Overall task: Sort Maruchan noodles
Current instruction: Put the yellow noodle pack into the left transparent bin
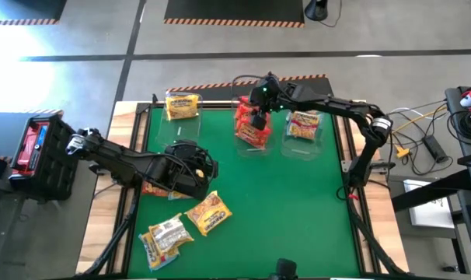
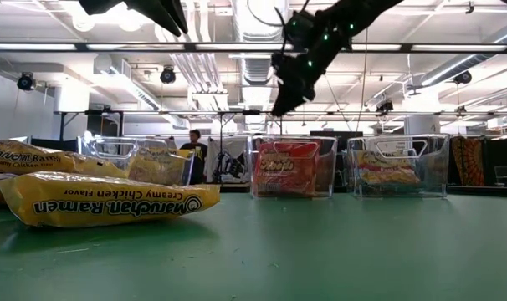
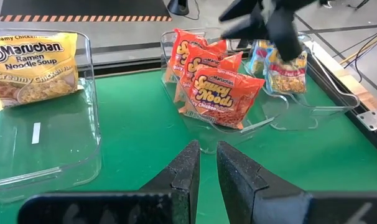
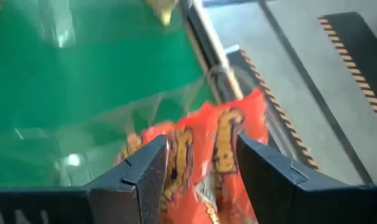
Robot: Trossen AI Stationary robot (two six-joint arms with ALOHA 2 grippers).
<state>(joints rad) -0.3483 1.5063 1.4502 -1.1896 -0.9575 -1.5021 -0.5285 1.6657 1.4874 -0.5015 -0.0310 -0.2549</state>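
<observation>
The red packet (image 4: 207,155) sits between the right claw's (image 1: 258,123) parted fingers, over the middle bin (image 2: 293,167) where other red packets (image 3: 216,93) lean; it looks just let go or about to be, so I judge the step to be the drop. To do it well, the claw should open fully and lift straight up, so the crinkly wrapper does not catch a finger and drag out of the bin. Beside that claw, the right bin (image 1: 303,128) holds pale packets (image 3: 287,71), and the left bin (image 3: 45,118) one yellow packet (image 1: 182,105). The left claw (image 3: 204,171), empty and nearly shut, waits nearer the desk's (image 1: 298,210) front, with loose yellow packets (image 1: 208,211) close by. Readable: "Maruchan Ramen Noodle Soup, Creamy Chicken" on yellow; "Maruchan Saucy Noods, Chicken" on red.
</observation>
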